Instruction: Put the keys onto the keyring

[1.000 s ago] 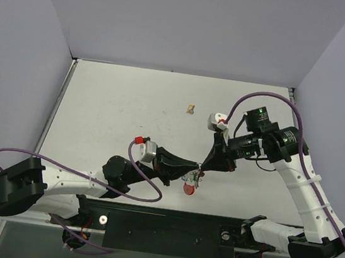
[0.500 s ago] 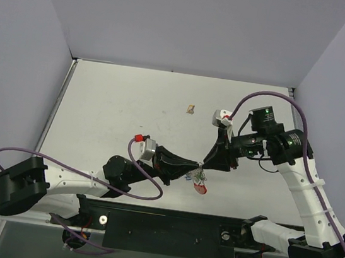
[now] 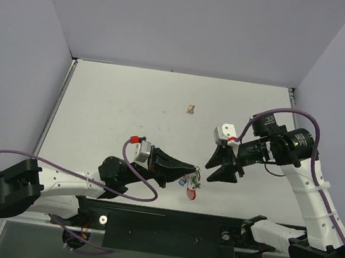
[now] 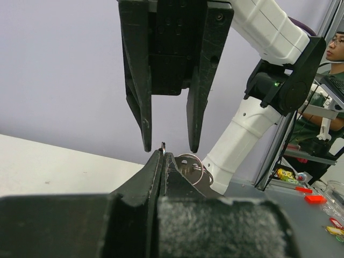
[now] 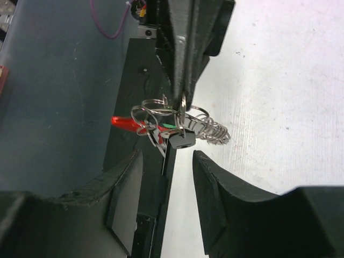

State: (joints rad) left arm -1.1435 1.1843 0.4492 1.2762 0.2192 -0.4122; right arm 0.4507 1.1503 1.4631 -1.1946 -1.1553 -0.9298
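My left gripper (image 3: 196, 168) is shut on a thin wire keyring (image 4: 189, 161), pinching its edge between the fingertips. From the ring hangs a bunch of small silver keys (image 3: 189, 185) with a red tag (image 5: 126, 122), a black key head (image 5: 181, 141) and a coiled wire spring (image 5: 215, 131). My right gripper (image 3: 213, 169) stands open just to the right of the bunch, touching nothing. In the right wrist view its tips (image 5: 167, 157) sit just below the hanging keys (image 5: 172, 121). In the left wrist view the right gripper (image 4: 168, 145) straddles the left gripper (image 4: 163, 153).
A small tan lump (image 3: 190, 110) lies on the white table (image 3: 111, 108) toward the back. The black base rail (image 3: 166, 223) runs along the near edge below the key bunch. Lilac walls close in the table's sides and back.
My right gripper has opened and pulled back to the right, off the key bunch. The left gripper, still pinching the ring, has stayed almost in place.
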